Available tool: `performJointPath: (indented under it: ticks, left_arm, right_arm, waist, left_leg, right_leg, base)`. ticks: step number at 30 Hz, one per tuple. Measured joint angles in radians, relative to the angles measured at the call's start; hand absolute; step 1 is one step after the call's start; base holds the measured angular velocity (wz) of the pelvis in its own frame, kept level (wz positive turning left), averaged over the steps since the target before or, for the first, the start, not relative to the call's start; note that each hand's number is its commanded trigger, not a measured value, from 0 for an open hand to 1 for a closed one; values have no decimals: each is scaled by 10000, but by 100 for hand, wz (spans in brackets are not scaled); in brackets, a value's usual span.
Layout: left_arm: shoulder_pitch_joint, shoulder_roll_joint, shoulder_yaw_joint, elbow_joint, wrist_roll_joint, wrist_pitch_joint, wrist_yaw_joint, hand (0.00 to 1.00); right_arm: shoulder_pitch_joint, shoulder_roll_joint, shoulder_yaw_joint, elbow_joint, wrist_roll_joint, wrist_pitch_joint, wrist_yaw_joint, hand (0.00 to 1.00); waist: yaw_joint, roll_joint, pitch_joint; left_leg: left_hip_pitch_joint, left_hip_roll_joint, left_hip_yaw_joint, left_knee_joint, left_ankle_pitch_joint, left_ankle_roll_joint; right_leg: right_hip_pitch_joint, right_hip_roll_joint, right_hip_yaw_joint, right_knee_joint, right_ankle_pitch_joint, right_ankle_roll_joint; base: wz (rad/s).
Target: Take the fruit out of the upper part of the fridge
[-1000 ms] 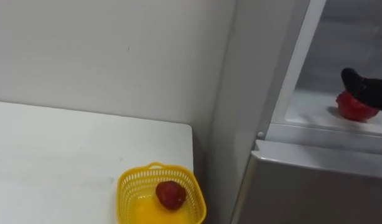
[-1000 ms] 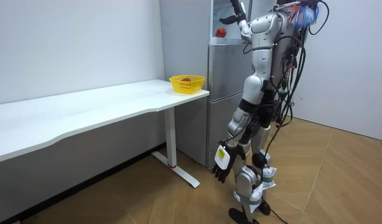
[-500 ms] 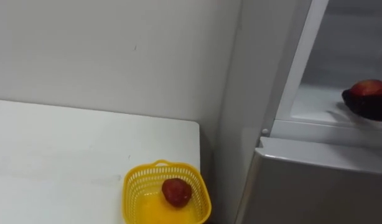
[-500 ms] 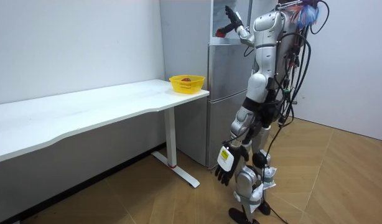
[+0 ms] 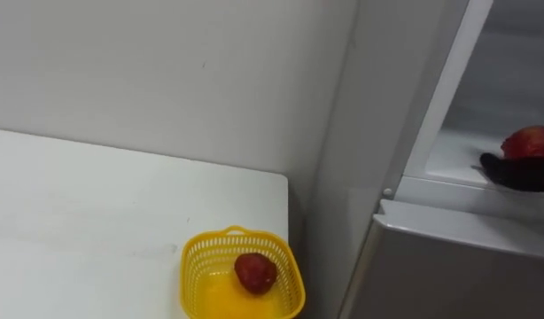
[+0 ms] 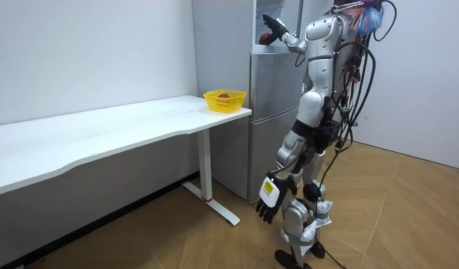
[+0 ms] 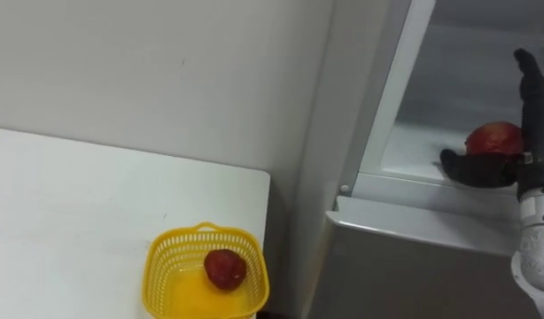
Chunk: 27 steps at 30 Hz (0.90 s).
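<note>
Silver-grey, the fridge (image 6: 270,112) stands against the wall just beside the end of the white desk (image 7: 68,204). The robot stands upright in front of it, and its upper compartment is open. The right arm is raised into that compartment. The left hand (image 6: 267,203) hangs by the thigh with its fingers loose, holding nothing.

On the desk corner nearest the fridge sits a yellow basket (image 7: 159,275) with one red fruit (image 7: 224,268) lying in it. I take that part of the job as done.

A second red fruit (image 7: 495,137) rests on the white shelf (image 7: 414,146) of the upper compartment, near its front edge. The right hand (image 7: 536,133) is spread around it. The fingers stand straight up at the fruit's right side and the thumb reaches across low in front of it. Nothing is clamped, so the hand is open and the fruit is not yet gripped.

By my judgement the reach is complete. What remains is closing on the fruit, lifting it clear of the shelf lip, carrying it over to the desk and dropping it into the basket.
</note>
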Motion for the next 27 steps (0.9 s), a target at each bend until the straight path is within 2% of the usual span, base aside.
performJointPath:
  ticks: [7,12,14,18,22,27]
  left_arm:
    - [268,3,191,-333,2,81,-66,0]
    - [318,13,216,-329,52,242,-107,0]
    - [322,13,254,-329,210,242,-116,0]
    - [214,42,382,-329,210,239,-113,0]
    - [258,44,378,-321,206,260,-121,0]
    - [332,43,373,-322,207,453,-200,0]
  right_arm:
    - [-546,-67,1,1073,664,52,562,0]
    - [-616,-150,76,1303,1043,128,999,0]
    - [-615,-151,76,1386,1033,130,1220,0]
    - [-627,-195,71,1729,1071,110,1533,0]
    - [-852,-228,235,2147,1373,154,1603,0]
    - [-868,-345,285,2207,1446,233,1872,0]
  waist:
    - [-5,40,13]
    - [-14,43,9]
    - [-38,69,28]
    - [-46,83,25]
    - [-14,80,21]
    - [13,79,20]
  left_leg:
    - [68,3,29,10,0,0]
    - [108,5,19,55,-1,1]
    - [234,4,-14,71,-4,1]
    - [252,-4,-150,121,-11,1]
    - [235,-11,-156,177,-11,0]
    - [212,-38,-156,237,-11,3]
  right_leg:
    - [71,4,15,-2,1,-2]
    - [124,3,5,-20,7,-11]
    - [246,4,-30,-40,7,-10]
    - [373,-9,-210,-36,7,-10]
    - [378,-23,-207,-31,6,-10]
    - [360,-42,-207,-50,3,-11]
  base:
    - [0]
    - [0]
    - [7]
    - [10]
    - [1]
    - [0]
